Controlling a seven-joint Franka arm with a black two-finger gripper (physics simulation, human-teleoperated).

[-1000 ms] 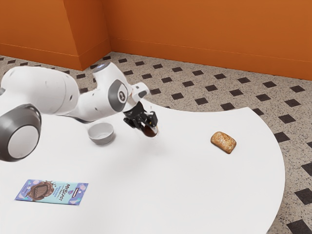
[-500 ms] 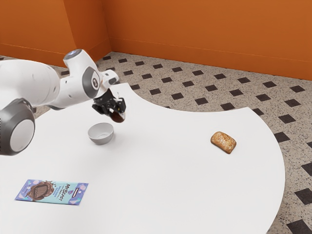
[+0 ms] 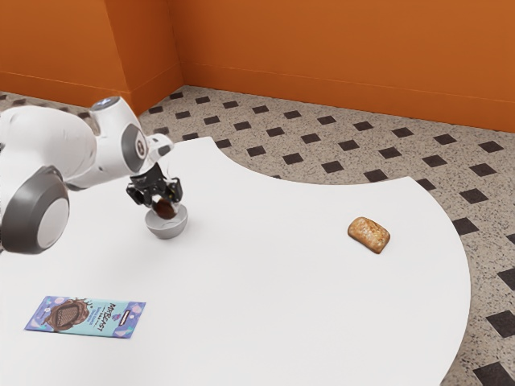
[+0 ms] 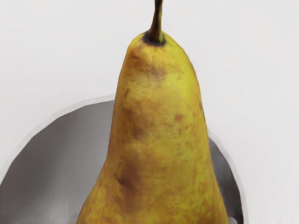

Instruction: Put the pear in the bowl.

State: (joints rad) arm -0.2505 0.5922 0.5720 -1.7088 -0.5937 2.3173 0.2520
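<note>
The carrying is all but done, I judge, and the lowering is the step in hand: the pear [image 3: 165,210] is over the bowl [image 3: 167,231], with its lower part against the hollow in the exterior view. The pincer [image 3: 166,201] has the pear gripped between its two fingers, one to each side of it. Whether the fruit touches the bowl's rim or inside, I cannot tell. In the wrist view the pear's broad part is over the bowl, while the stem [image 4: 158,21] points out past the rim. The next move calls for a small centring over the bowl, then an easy descent until the pear is well within the wall, and only then a release. Let go too high or too near the rim, it could knock the edge and roll out.

As for pose, the arm [image 3: 105,157] comes in from the exterior view's left, bent at its joints, with the wrist above the bowl and the hand reaching down to it, a little aslant. On the worktop [image 3: 273,305], the browned piece of bread [image 3: 369,235] lies well apart from the bowl, towards the exterior view's right, and the chocolate bar [image 3: 86,317] lies on the camera's side of the bowl, out of the way of the lowering
</note>
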